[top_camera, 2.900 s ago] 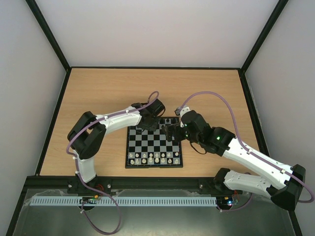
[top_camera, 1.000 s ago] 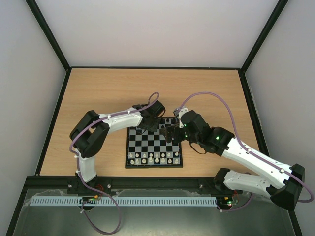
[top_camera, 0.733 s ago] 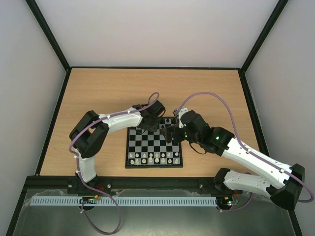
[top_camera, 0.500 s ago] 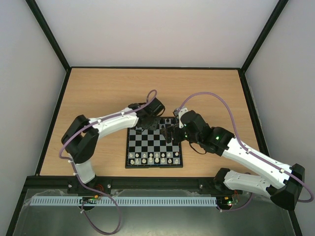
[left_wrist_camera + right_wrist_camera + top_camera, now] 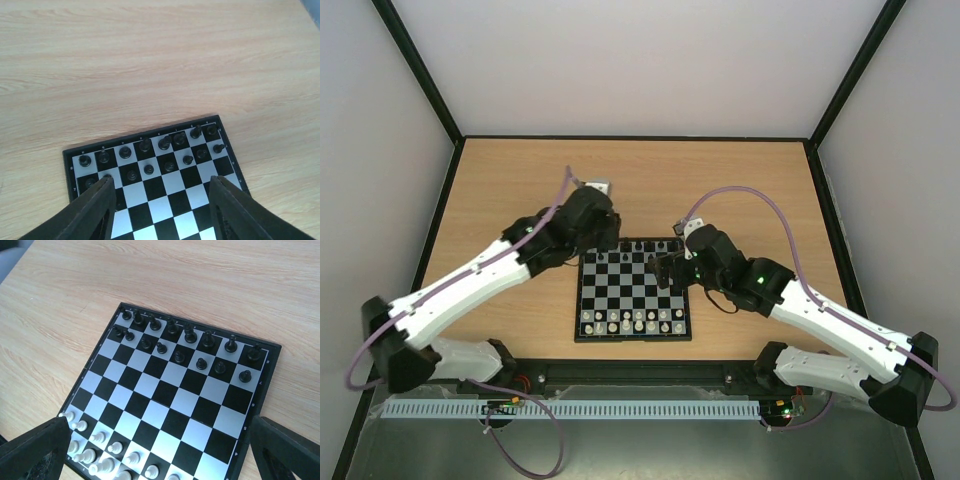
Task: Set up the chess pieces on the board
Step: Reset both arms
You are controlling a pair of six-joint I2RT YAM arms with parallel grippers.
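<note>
Pieces: the black pieces (image 5: 190, 334) stand in two rows on the far side of the board (image 5: 167, 387); I count sixteen, none lying on the surface (image 5: 225, 280)
White pieces: the white pieces (image 5: 102, 437) line the near side; not mine to move
Left claw: my left claw (image 5: 161, 179) is spread, with nothing between the fingers; it hangs above the black rows
Right claw: my right claw (image 5: 159, 422) is spread as wide as it goes and holds nothing; it hovers over the middle of the board
Stage: I judge the setting-up nearly done; two pieces at the left end of the second row sit close together and may want centring
Weight: I expect next to none; each piece is far smaller than one of my fingers
Stiffness: likely hard and rigid; no give under the pads
Slip: smooth, rounded and glossy by the look; a piece could squirt out of a skewed pinch
Hold: pinch across the body from above, low enough to catch the thicker part, fingers square to it; lift straight up
Risk: neighbours stand just beside each other; my broad fingers could topple one while reaching for another; the board itself looks light and may slide if nudged
</note>
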